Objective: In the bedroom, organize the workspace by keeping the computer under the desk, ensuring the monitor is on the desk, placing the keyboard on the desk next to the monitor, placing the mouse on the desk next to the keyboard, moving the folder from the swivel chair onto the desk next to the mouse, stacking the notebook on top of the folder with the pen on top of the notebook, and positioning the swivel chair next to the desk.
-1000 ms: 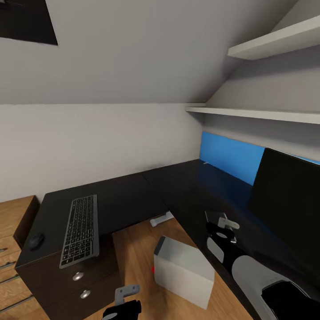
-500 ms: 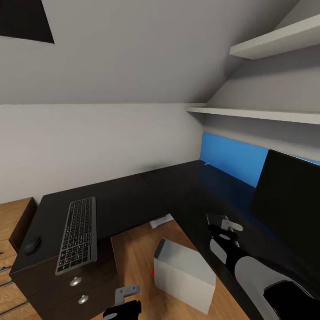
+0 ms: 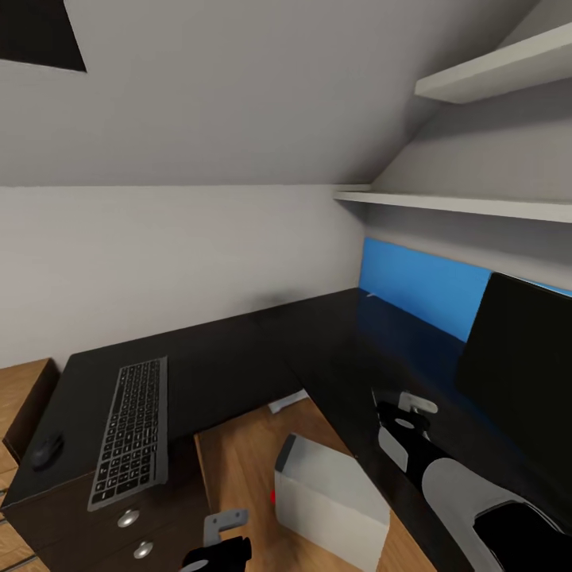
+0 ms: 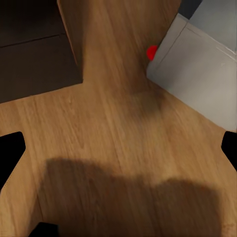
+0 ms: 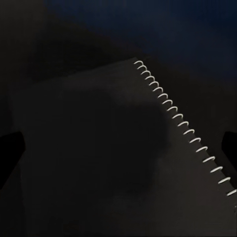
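On the black desk (image 3: 238, 357), the keyboard (image 3: 131, 429) and mouse (image 3: 46, 450) sit lower and further left than a second earlier, the whole scene having shifted with the camera. Computer (image 3: 330, 496) on the floor beside the desk; monitor (image 3: 524, 373) at right. Left gripper (image 4: 118, 153), over the floor, and right gripper (image 5: 118, 153), over a spiral notebook (image 5: 123, 163), both spread apart, empty.

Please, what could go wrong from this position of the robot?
1. The keyboard overhangs the front edge of the desk; a bump could tip it off.
2. The right pincer hovers close to the monitor and might knock it.
3. The left pincer is low near the computer and could shove it.
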